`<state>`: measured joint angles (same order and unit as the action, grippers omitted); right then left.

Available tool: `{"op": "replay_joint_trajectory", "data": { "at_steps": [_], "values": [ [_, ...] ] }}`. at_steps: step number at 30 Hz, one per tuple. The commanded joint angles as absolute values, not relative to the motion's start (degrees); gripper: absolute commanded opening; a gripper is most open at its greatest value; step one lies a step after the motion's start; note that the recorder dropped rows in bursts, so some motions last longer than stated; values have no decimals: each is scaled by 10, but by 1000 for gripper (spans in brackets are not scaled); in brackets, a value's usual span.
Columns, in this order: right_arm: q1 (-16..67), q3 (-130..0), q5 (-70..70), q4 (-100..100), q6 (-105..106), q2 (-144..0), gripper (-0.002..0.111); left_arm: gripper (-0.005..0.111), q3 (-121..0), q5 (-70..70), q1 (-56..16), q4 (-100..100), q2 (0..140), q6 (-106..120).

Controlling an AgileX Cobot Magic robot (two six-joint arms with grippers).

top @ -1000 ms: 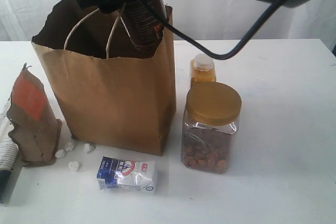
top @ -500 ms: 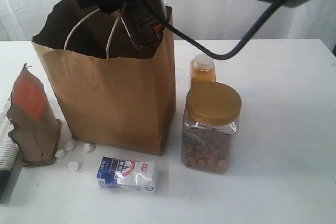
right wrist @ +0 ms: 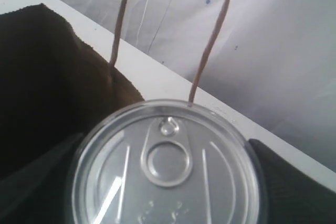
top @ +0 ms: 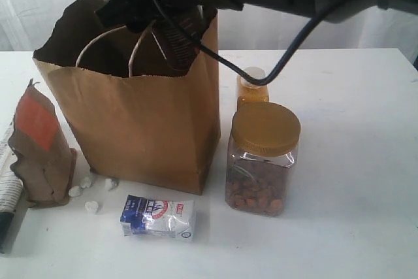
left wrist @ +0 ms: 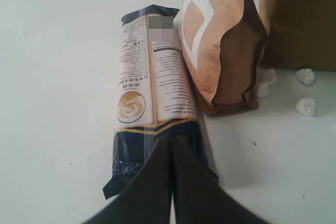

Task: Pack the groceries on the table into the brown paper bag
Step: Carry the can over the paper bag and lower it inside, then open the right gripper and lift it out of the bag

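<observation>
Ideally the right tool (top: 171, 12), gripping the silver-lidded dark can (top: 185, 42), should lower it slowly, deep inside the brown paper bag (top: 137, 122), before releasing.

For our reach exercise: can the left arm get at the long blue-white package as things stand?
Probably yes: the left fingers, shut, hang over the dark end of the long blue-white package, nothing between.
</observation>
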<state>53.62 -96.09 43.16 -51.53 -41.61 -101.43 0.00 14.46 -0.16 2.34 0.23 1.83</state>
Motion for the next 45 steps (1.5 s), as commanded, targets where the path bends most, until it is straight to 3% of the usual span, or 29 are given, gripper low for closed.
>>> {"op": "replay_joint_trajectory", "data": {
  "at_steps": [1,27,45],
  "values": [
    [530,-966,434,-540,-418,-1007,74,0,0,142,0,27,0,15],
    [531,-966,467,-535,-418,-993,78,0,0,142,0,27,0,15],
    [531,-966,377,-432,-418,-932,78,0,0,142,0,27,0,15]
  ]
}}
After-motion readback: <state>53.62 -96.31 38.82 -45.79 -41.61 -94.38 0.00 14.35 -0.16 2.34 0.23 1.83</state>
